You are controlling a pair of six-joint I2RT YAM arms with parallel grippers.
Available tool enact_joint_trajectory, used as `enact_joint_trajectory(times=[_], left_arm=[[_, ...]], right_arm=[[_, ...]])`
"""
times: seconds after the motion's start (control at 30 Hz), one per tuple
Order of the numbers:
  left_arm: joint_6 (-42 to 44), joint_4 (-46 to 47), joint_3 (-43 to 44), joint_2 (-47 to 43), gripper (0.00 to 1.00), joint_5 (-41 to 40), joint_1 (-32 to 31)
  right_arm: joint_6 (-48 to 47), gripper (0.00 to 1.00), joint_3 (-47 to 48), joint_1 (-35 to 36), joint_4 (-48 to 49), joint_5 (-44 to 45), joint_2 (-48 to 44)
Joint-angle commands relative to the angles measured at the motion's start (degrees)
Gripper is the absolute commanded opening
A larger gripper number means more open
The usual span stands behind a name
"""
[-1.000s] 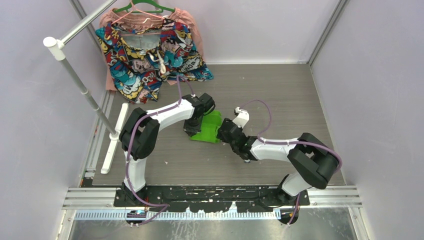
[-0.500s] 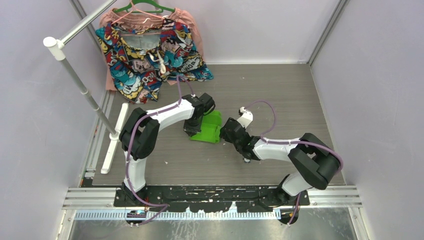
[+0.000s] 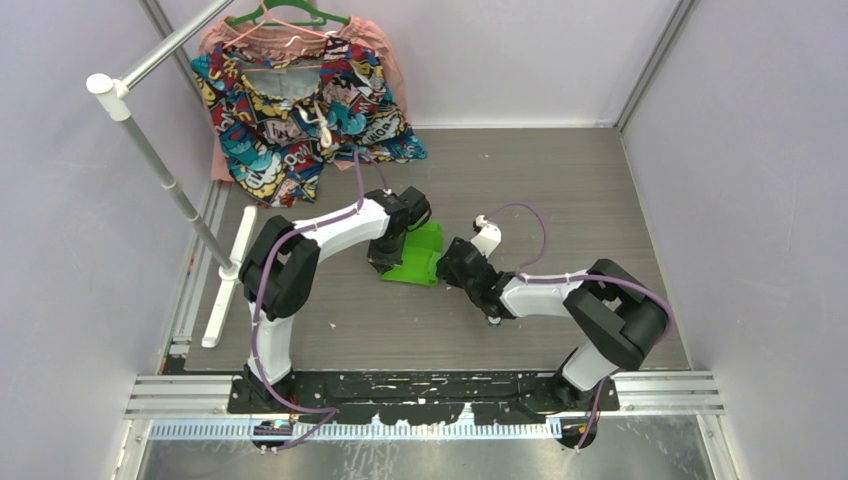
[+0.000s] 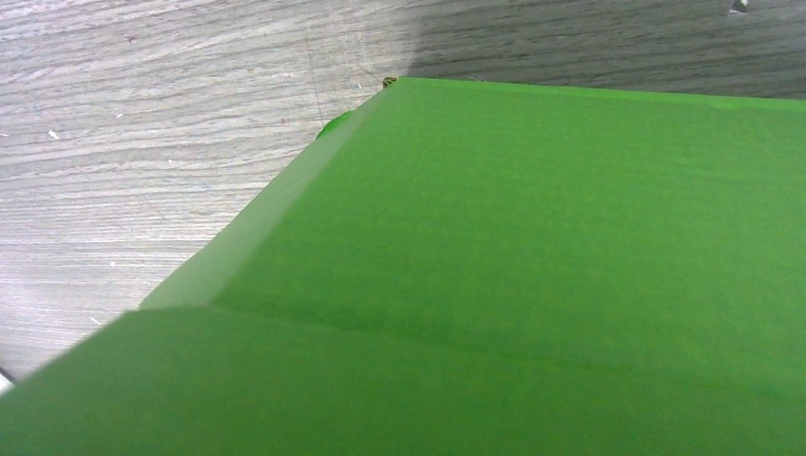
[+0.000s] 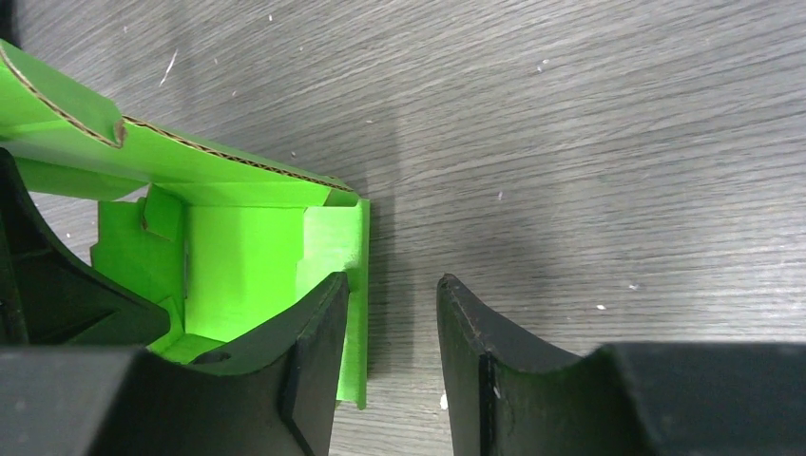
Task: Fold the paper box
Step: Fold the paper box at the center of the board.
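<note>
jaws of the right gripper [image 5: 392, 285] are narrowing yet standing apart over bare table [image 5: 589, 133], grasping nothing, while the arm is edging closer to the paper box [image 5: 242, 252] mid-table, one finger reaching its end flap. the left gripper [image 3: 386, 254], clenched, seems to be pinning the box, so folding that flap is likely beginning.

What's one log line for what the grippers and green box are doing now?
left gripper: shut, over box | right gripper: open, beside box flap | box: partly folded, on table
</note>
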Motion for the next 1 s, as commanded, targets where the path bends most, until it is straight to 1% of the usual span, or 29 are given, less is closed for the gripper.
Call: enact_joint_trajectory(times=[0.0,0.33,0.63,0.97], left_arm=[[-0.34,-0.36,0.94,1.82,0.00,1.78,-0.64],[-0.23,-0.54,1.25,1.95,0.00,1.73,-0.78],[0.10,-0.83,1.64,1.95,0.00,1.56,-0.87],[0.30,-1.15,2.39,2.36,0.00,1.51,-0.83]], right_arm=[[0.47,0.45,2.27,-0.10,2.19,-0.24,0.68],[0.12,0.44,4.06,-0.09,1.57,-1.30,2.42],[-0.13,0.40,5.80,-0.09,0.52,-2.30,4.84],[-0.99,0.39,7.57,0.04,-1.88,-2.64,5.79]])
